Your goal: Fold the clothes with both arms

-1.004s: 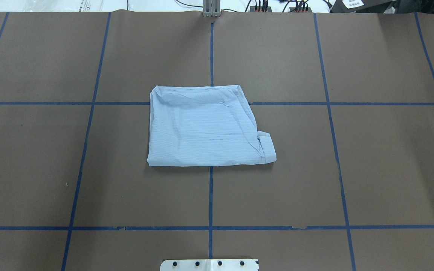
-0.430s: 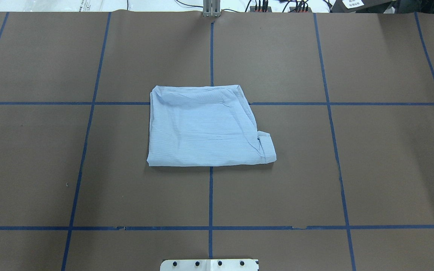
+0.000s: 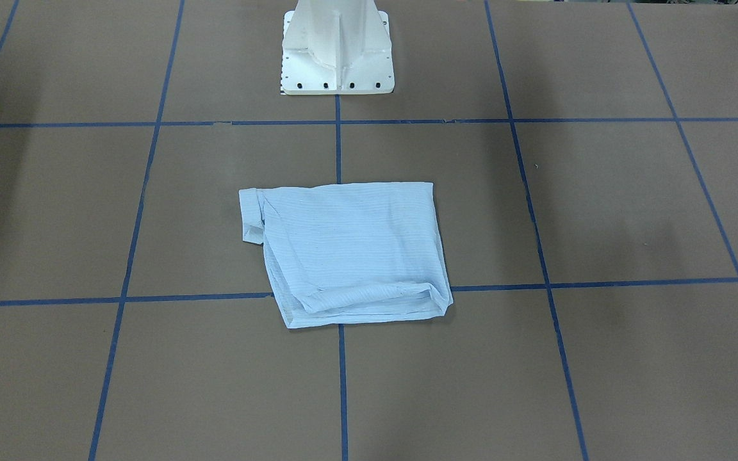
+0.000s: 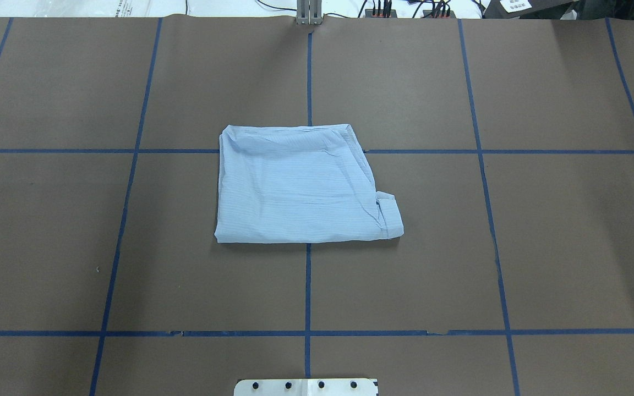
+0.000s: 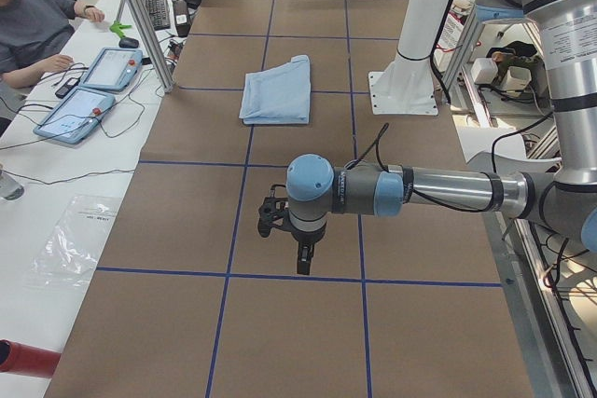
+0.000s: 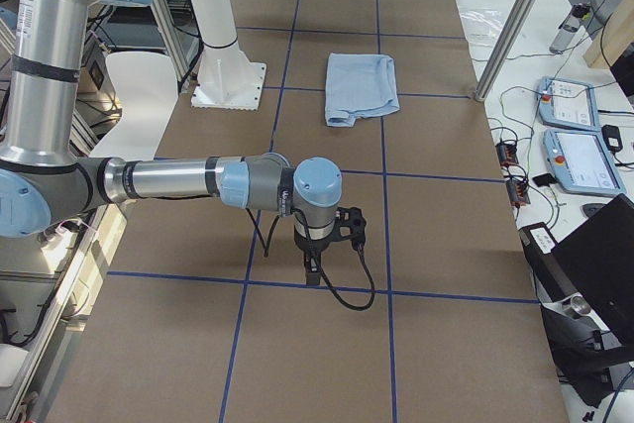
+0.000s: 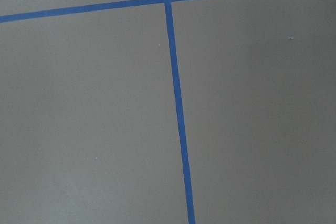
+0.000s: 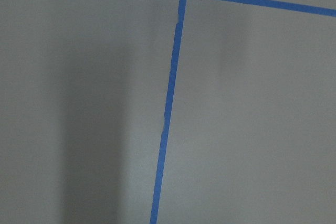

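Here, the folded light-blue shirt (image 4: 300, 184) lies flat at the middle of the brown-papered desk (image 4: 515, 247), well apart from the left fingers (image 5: 303, 266) and right fingers (image 6: 311, 274), which point down near opposite desk ends, open or closed I cannot tell.

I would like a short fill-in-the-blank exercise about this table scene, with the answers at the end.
1. The shirt is ____ into a rough rectangle.
2. The tape lines on the table are ____ in colour.
3. Neither the left hand nor the right hand holds the ____.
Answers: folded; blue; shirt.
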{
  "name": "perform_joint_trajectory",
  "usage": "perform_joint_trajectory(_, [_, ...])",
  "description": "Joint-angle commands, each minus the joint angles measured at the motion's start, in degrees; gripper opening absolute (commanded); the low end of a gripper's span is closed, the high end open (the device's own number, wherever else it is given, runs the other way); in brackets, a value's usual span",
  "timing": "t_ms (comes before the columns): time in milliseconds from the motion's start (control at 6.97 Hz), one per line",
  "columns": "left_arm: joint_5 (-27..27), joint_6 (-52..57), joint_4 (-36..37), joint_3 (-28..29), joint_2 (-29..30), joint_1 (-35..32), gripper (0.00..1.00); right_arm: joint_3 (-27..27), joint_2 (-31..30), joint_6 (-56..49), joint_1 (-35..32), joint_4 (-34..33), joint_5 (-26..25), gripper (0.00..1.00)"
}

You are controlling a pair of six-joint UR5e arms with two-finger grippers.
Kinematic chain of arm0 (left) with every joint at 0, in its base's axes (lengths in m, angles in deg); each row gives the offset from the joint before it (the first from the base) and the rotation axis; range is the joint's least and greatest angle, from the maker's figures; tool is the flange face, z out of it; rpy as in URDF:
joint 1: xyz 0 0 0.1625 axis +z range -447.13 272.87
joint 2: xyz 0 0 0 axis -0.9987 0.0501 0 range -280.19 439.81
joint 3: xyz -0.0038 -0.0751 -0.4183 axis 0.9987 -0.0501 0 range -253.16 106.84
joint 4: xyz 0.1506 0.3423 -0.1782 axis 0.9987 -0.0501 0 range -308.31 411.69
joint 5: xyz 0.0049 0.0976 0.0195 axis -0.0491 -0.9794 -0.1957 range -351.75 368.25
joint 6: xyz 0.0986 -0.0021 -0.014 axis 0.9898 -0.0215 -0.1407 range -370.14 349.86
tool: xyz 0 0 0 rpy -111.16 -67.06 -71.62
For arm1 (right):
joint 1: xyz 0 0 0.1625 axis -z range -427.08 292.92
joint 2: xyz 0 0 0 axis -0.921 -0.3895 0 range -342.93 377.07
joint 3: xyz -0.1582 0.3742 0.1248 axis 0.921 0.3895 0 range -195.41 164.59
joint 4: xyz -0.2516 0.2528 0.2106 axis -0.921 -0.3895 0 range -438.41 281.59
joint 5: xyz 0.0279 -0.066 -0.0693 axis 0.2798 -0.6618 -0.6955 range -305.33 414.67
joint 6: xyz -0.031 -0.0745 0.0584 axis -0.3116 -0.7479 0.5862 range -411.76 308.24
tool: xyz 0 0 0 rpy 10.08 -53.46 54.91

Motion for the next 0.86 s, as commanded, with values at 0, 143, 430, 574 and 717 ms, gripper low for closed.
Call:
perform_joint_trajectory(0, [0.0, 0.0, 0.0, 0.0, 0.0, 0.0, 1.00, 0.0, 0.0, 0.0, 0.0, 0.0, 0.2, 1.00])
perform_joint_trajectory(143, [-0.1, 0.0, 0.0, 0.2, 0.0, 0.0, 1.00, 0.0, -0.1, 0.0, 0.0, 0.0, 0.2, 1.00])
perform_joint_trajectory(430, [-0.1, 0.0, -0.1, 0.7, 0.0, 0.0, 1.00, -0.1, 0.0, 0.0, 0.0, 0.0, 0.2, 1.00])
perform_joint_trajectory(574, [-0.1, 0.0, -0.1, 0.7, 0.1, 0.1, 1.00, 0.0, 0.0, 0.0, 0.0, 0.0, 0.2, 1.00])
perform_joint_trajectory(717, [-0.1, 0.0, 0.0, 0.7, 0.0, 0.1, 1.00, -0.1, 0.1, 0.1, 0.0, 0.0, 0.2, 1.00])
